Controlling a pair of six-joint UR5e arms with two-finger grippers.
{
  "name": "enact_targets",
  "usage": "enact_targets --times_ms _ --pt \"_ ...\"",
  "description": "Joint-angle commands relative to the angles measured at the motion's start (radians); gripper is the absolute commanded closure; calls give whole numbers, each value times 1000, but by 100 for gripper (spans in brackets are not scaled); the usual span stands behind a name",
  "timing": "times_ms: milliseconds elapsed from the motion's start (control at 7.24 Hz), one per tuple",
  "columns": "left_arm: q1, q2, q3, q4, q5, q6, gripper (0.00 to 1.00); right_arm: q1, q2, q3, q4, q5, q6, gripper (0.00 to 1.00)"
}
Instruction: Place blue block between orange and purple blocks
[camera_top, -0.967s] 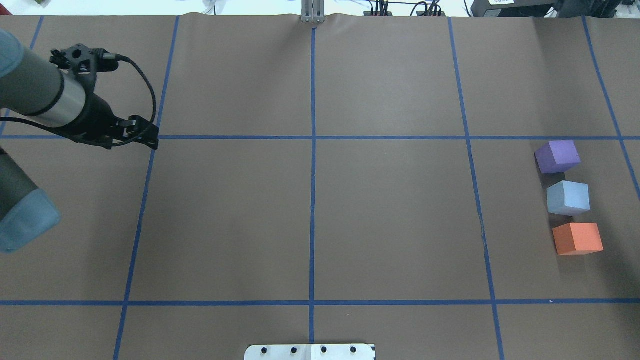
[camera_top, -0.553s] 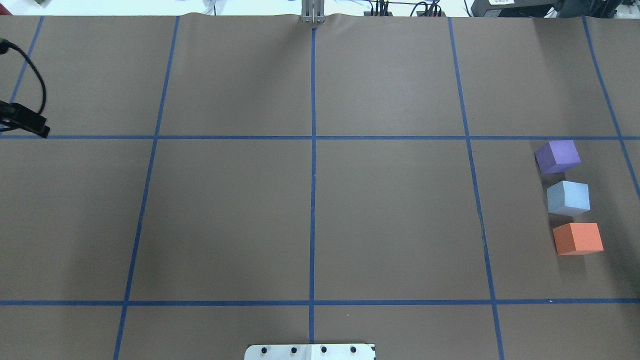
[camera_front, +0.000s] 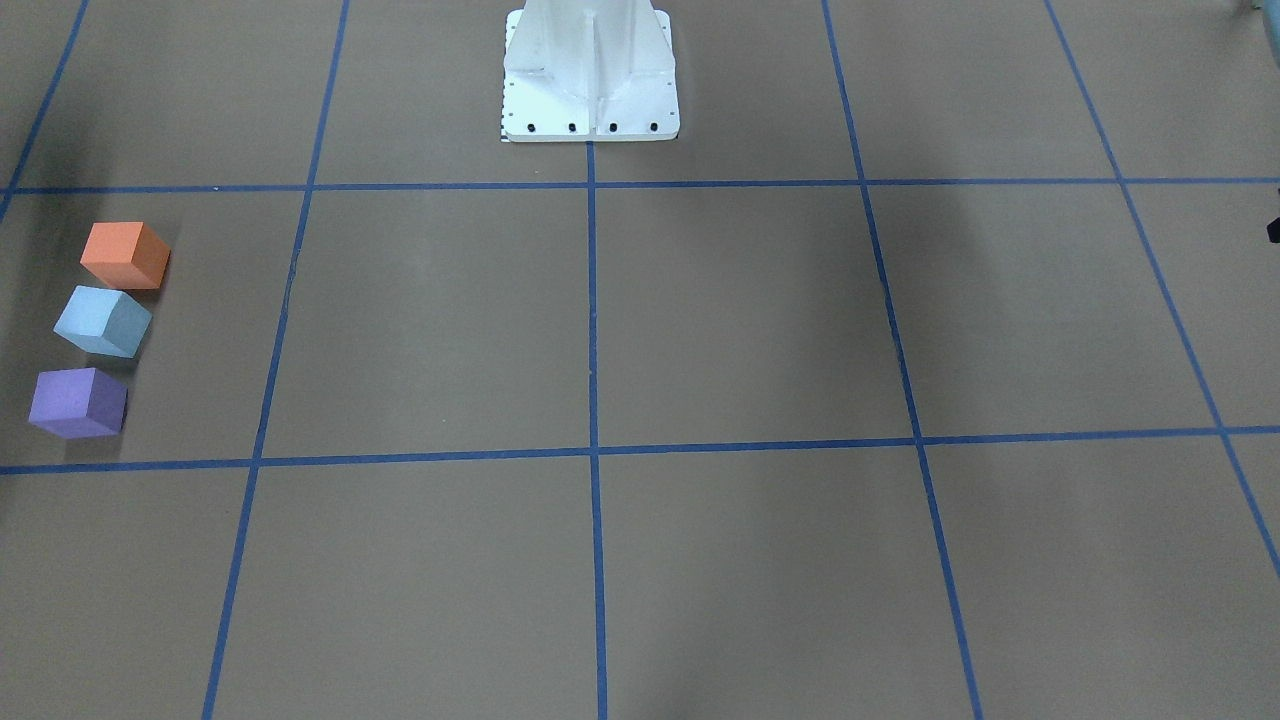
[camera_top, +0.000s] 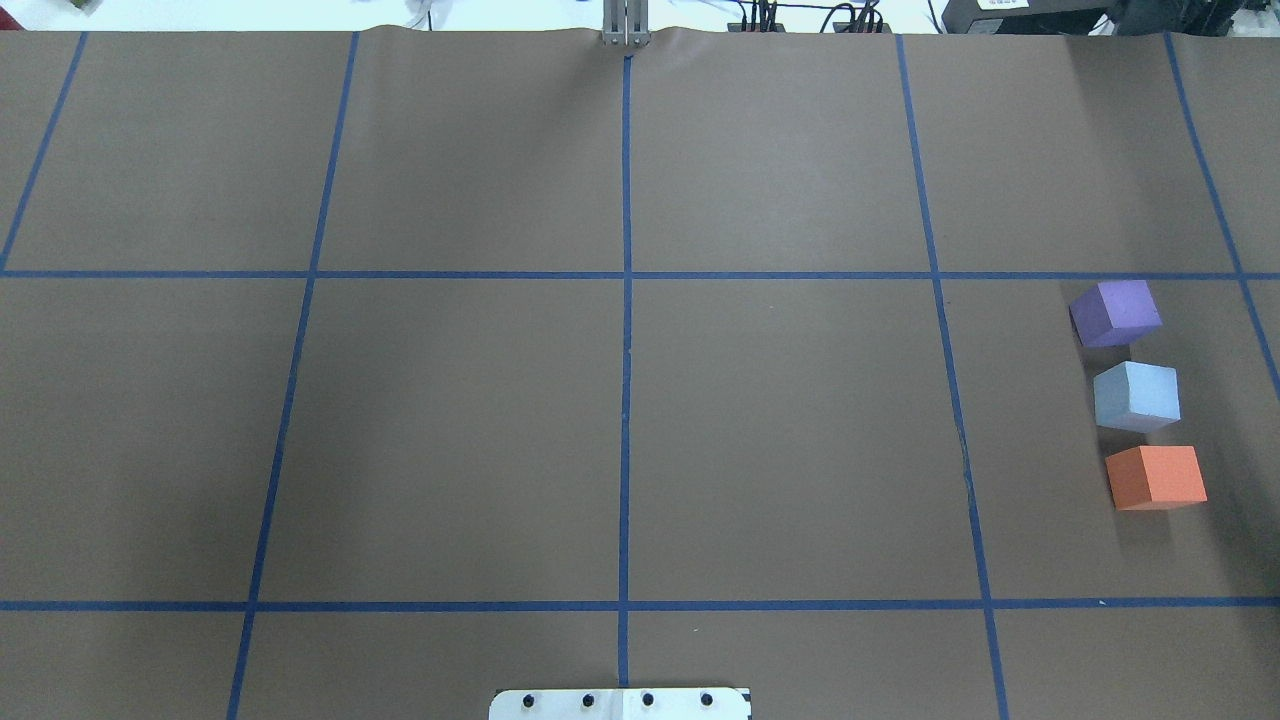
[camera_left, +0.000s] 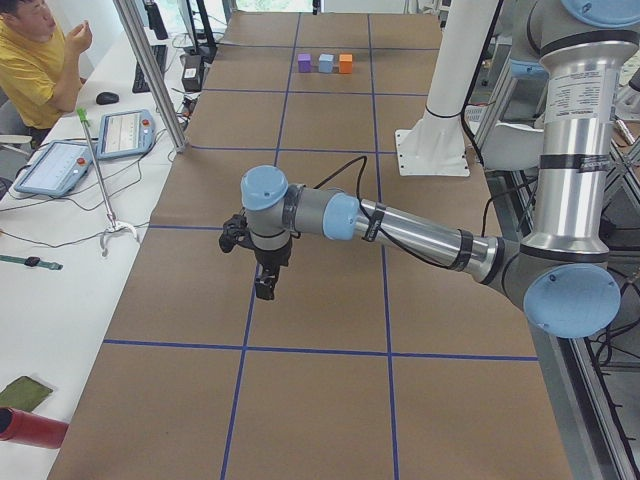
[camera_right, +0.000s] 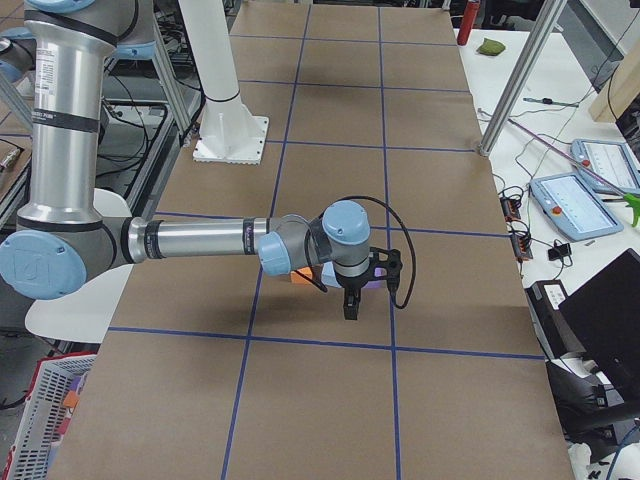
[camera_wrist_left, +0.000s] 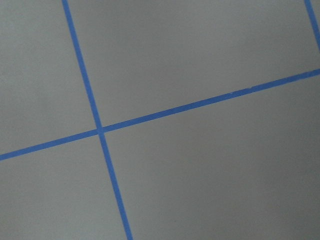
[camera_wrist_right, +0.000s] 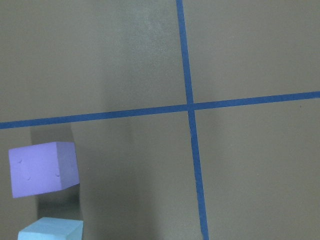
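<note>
The blue block (camera_top: 1136, 396) sits on the table between the purple block (camera_top: 1115, 312) and the orange block (camera_top: 1156, 477), in a short row at the far right. The front view shows the same row: orange (camera_front: 124, 255), blue (camera_front: 103, 320), purple (camera_front: 78, 402). The right wrist view shows the purple block (camera_wrist_right: 44, 168) and the top of the blue block (camera_wrist_right: 50, 230). My right gripper (camera_right: 350, 305) shows only in the exterior right view, pointing down near the blocks; it is open. My left gripper (camera_left: 263, 285) shows only in the exterior left view, far from the blocks; it is open.
Brown paper with a blue tape grid covers the table. The robot's white base plate (camera_top: 620, 703) stands at the near middle edge. A seated operator (camera_left: 35, 50), tablets (camera_left: 120, 130) and a metal post (camera_left: 150, 70) are beside the table.
My left arm has swung out of the overhead view past its left edge. The three blocks have not moved.
</note>
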Motion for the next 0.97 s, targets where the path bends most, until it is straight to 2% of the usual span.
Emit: enact_targets --times_ms 0,276,829 --pt "-48 28 43 -7 -8 28 0 -23 24 17 -3 2 -17 0" --pt "-48 28 41 -7 -9 22 0 -22 22 13 -9 -3 -141 0" --pt "-48 28 28 -14 -9 19 0 -19 12 21 -35 0 -143 0"
